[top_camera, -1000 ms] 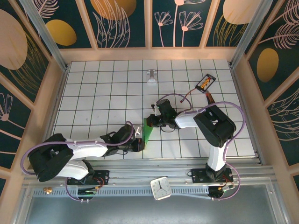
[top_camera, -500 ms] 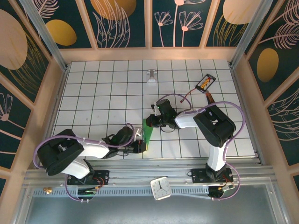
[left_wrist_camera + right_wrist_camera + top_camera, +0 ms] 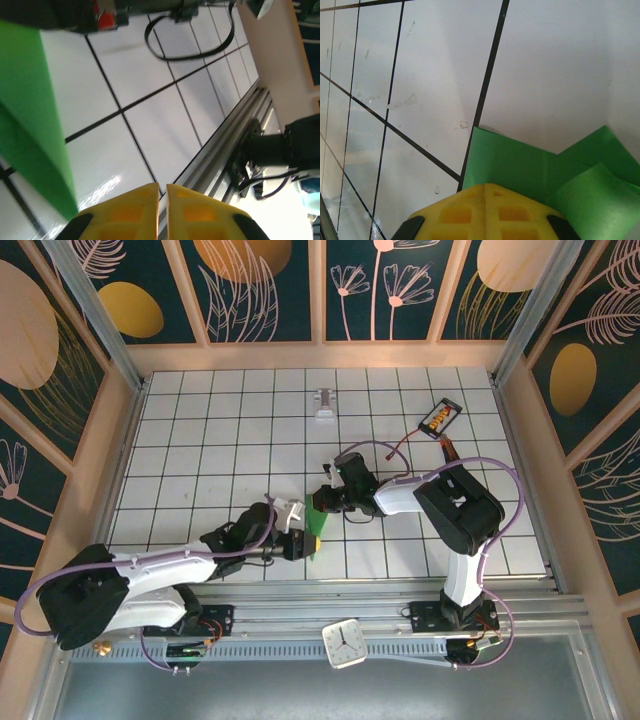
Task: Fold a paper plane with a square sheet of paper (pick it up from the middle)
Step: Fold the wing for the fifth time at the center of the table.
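Since people asked about the setup: I'm working on a white tiled table [image 3: 200, 440] with thin black grid lines, boxed in by dark teal walls [image 3: 260, 290] with gold discs and pale pink flower drawings, all in light wood frames. An aluminium rail [image 3: 400, 595] runs along the near edge, and a little white clock [image 3: 345, 642] sits just in front of it. Toward the back of the table there's a small greyish-white thing [image 3: 324, 405], and back right an orange-and-black gadget [image 3: 440, 417] with a cable running off it. The green paper [image 3: 322, 520] lies near the front, about mid-table, right between my two grippers, and it's already creased into overlapping flaps. My left gripper [image 3: 312, 542] is pinched closed on nothing, its yellow pads [image 3: 125, 215] a hair apart with the paper just off to one side. My right gripper [image 3: 322, 502] is clamped tight too, tip over the paper's far edge; whether it's actually pinching any paper, I honestly can't tell.
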Available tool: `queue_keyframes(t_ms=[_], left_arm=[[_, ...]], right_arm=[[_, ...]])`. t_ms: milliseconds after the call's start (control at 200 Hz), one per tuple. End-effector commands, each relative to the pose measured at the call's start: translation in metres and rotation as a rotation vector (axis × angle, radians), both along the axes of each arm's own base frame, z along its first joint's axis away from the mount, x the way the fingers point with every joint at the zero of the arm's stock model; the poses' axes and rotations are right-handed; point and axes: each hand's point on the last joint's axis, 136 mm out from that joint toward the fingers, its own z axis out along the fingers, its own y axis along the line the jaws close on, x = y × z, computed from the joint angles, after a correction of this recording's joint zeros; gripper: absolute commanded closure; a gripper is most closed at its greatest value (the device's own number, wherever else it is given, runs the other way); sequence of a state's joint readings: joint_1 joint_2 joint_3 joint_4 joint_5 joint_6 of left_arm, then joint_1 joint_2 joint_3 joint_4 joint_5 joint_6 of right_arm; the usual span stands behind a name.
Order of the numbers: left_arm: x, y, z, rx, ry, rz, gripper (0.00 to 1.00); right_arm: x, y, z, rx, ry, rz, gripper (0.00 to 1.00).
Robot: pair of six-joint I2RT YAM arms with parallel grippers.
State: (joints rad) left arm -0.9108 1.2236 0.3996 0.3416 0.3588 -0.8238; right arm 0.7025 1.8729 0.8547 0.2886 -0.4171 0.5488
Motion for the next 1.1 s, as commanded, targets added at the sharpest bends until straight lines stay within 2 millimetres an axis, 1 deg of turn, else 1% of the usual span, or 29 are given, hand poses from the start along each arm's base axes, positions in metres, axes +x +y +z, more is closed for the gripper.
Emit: queue_keyframes(t_ms=[0, 85, 175, 285, 375, 465, 600, 736, 1021, 1091], left_arm=[[0.006, -0.006, -0.008, 0.066, 0.002, -0.017, 0.93], [0.012, -0.008, -0.015, 0.070, 0.027, -0.003, 0.96], [0.018, -0.009, -0.023, 0.096, 0.034, -0.006, 0.97], [0.018, -0.011, -0.035, 0.124, 0.048, -0.032, 0.97], [0.017, -0.007, -0.049, 0.166, 0.069, -0.041, 0.97], [0.018, 0.001, -0.058, 0.197, 0.075, -0.027, 0.98], [0.019, 0.010, -0.064, 0.213, 0.085, -0.009, 0.98], [0.016, 0.014, -0.071, 0.223, 0.100, -0.011, 0.98], [0.012, 0.018, -0.078, 0.233, 0.112, -0.019, 0.98], [0.010, 0.021, -0.083, 0.248, 0.120, -0.023, 0.98]], right_arm=[[-0.006, -0.017, -0.033, -0.089, 0.054, -0.023, 1.00], [-0.006, -0.017, -0.034, -0.086, 0.056, -0.022, 1.00], [-0.006, -0.016, -0.034, -0.083, 0.058, -0.021, 1.00], [-0.005, -0.016, -0.032, -0.084, 0.056, -0.023, 1.00], [-0.006, -0.016, -0.033, -0.087, 0.056, -0.022, 1.00], [-0.005, -0.017, -0.032, -0.090, 0.055, -0.025, 1.00], [-0.006, -0.017, -0.033, -0.091, 0.057, -0.023, 1.00], [-0.006, -0.017, -0.034, -0.088, 0.060, -0.024, 1.00], [-0.006, -0.017, -0.034, -0.090, 0.060, -0.026, 1.00], [-0.006, -0.018, -0.034, -0.091, 0.060, -0.027, 1.00]])
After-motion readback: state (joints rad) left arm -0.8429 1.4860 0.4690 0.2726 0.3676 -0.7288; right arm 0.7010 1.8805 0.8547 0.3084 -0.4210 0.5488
